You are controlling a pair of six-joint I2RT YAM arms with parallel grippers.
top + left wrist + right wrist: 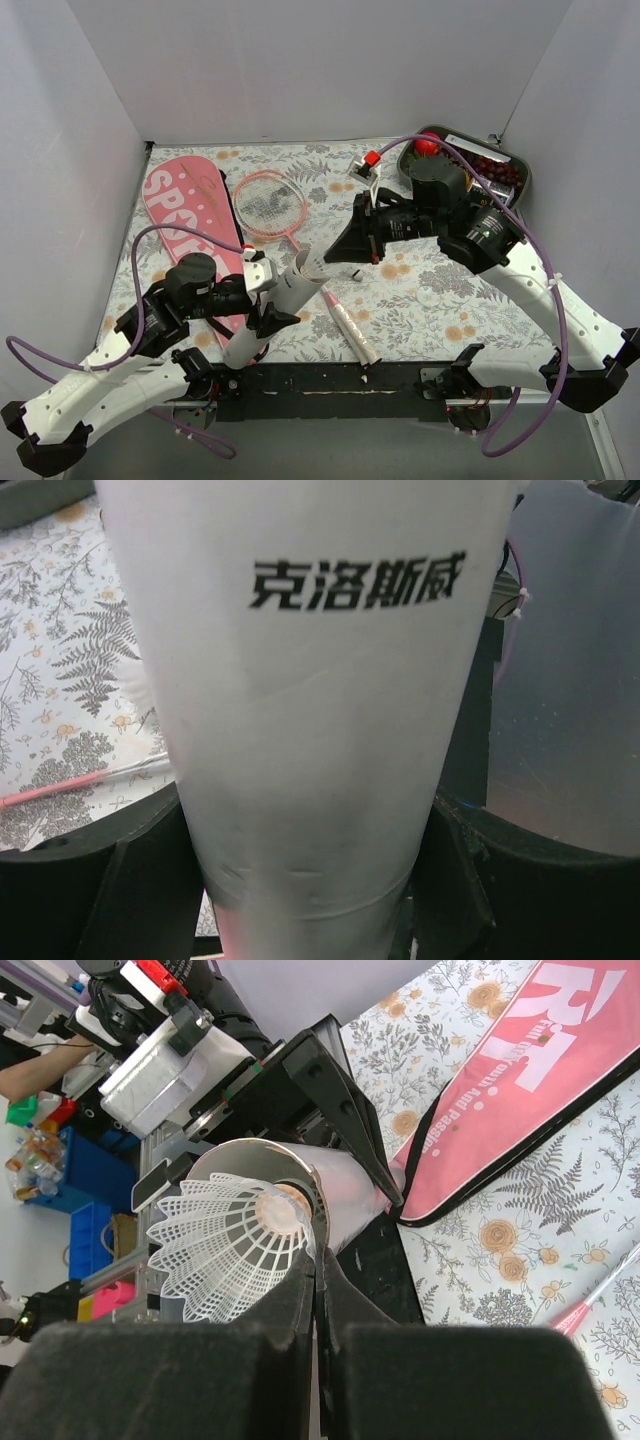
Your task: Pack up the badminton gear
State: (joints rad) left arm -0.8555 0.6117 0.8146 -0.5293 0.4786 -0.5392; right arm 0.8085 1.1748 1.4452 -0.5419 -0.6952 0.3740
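— So, what does the overhead view give you?
— The left gripper is clamped round the long white tube, which is held tilted with its open mouth toward the right gripper.
— And the right wrist view?
— It shows more closely the small white net-skirted shuttlecock, skirt pinched between almost-closed fingers, cork at the tube's mouth (silvery inside).
— Left wrist?
— Mostly tube, with black Chinese lettering.
— The rest?
— The pink-framed racket with white handle lies on the floral-cloth surface, beside the pink racket-shaped bag with white letters.
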